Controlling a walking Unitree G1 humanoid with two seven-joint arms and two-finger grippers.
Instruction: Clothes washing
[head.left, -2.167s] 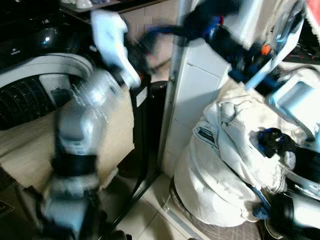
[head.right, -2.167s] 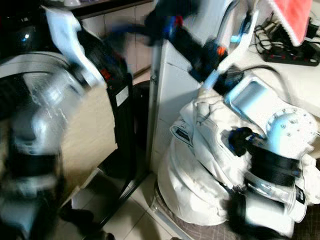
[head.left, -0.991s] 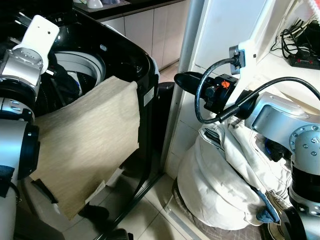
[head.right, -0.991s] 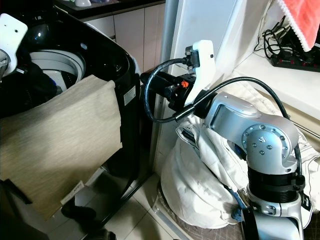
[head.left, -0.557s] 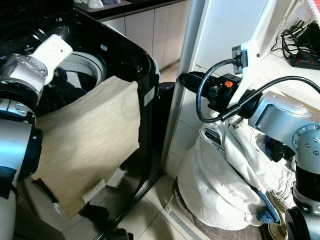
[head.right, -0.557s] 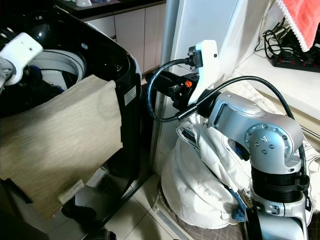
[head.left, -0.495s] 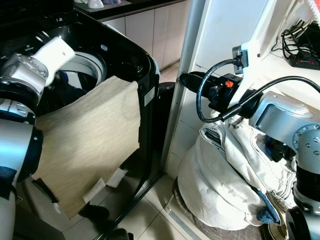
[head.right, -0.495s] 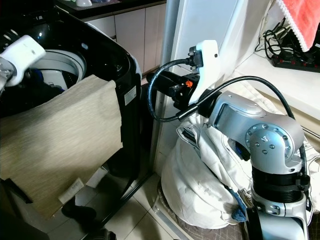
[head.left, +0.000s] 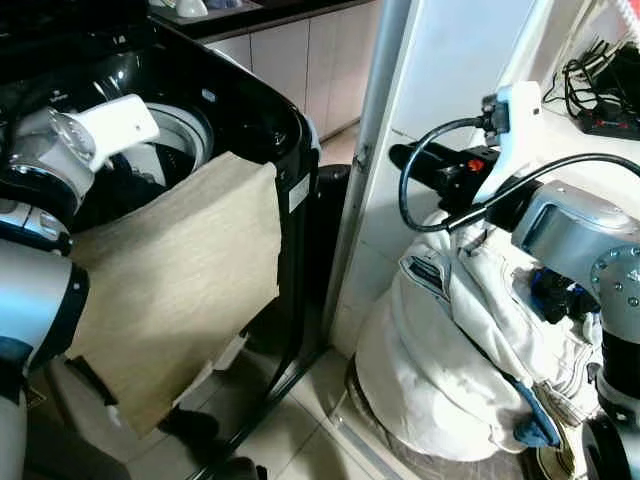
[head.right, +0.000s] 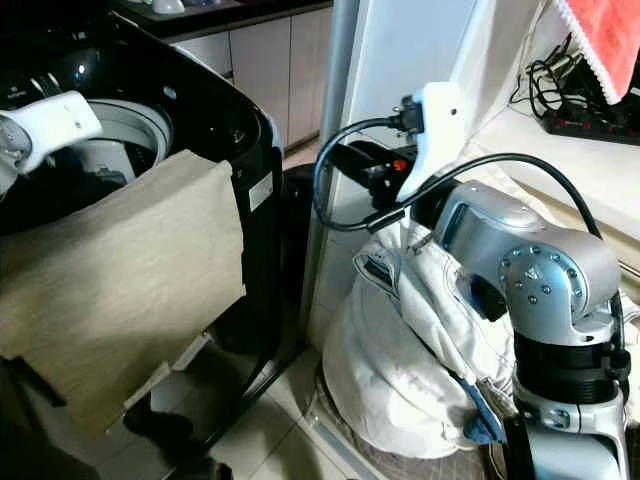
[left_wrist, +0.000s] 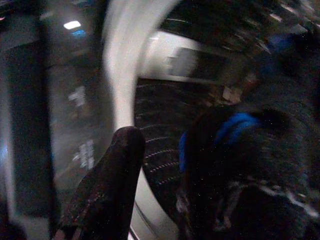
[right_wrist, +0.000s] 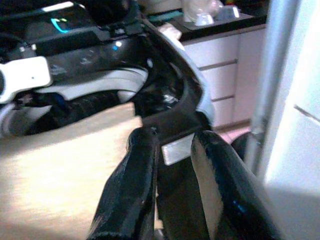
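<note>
left gripper (left_wrist: 165, 175) in washer drum (head.left: 175, 125), open beside dark garment (left_wrist: 240, 165) | right gripper (right_wrist: 172, 150) raised, empty, parted

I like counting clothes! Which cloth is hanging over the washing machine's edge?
The flat beige cloth, draped over the black washer's rim. The crumpled white laundry bundle sits on the floor instead.

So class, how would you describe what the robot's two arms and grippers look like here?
Silver metal arm segments with black joint bands, a white wrist housing on the left arm and right arm. Looping black cables and a small orange mark by the right gripper, whose long fingers are glossy black.
</note>
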